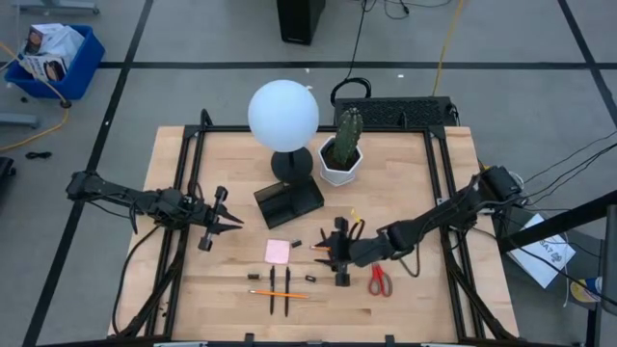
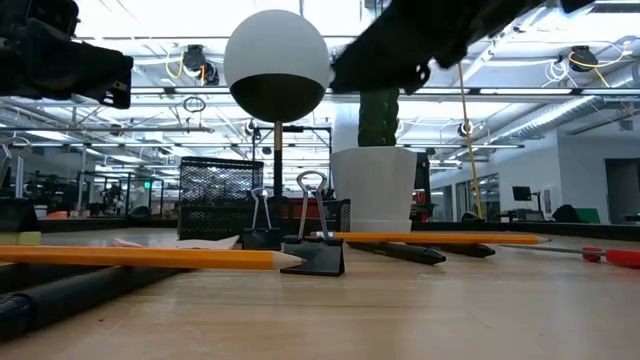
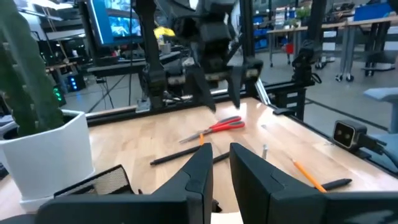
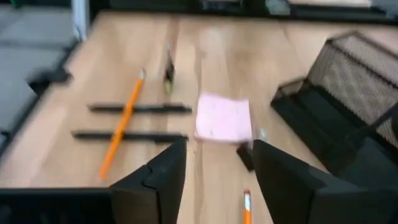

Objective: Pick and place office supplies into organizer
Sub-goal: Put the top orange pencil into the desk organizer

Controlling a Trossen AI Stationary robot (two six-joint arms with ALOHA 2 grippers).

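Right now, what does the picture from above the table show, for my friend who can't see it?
Two robot arms reach over a wooden table. The right hand, open, hovers beside pens, a pencil, a pink sticky-note pad and red scissors; the left hand waits near the black organizer.

Inventory on tabletop (image 1: 415,299), counted from the high view: scissors with red handles (image 1: 379,280), 1. Pink sticky-note pad (image 1: 278,251), 1. Black pens, 2, lying side by side (image 1: 272,290) (image 1: 287,281). Orange pencils, 2: one across the pens (image 1: 280,293), one near the right arm (image 1: 324,248). Small dark binder clips, 3 seen (image 1: 254,277) (image 1: 296,244) (image 1: 311,279). Black mesh organizer (image 1: 288,203), 1. Globe lamp (image 1: 283,116), 1. Potted cactus (image 1: 343,146), 1.
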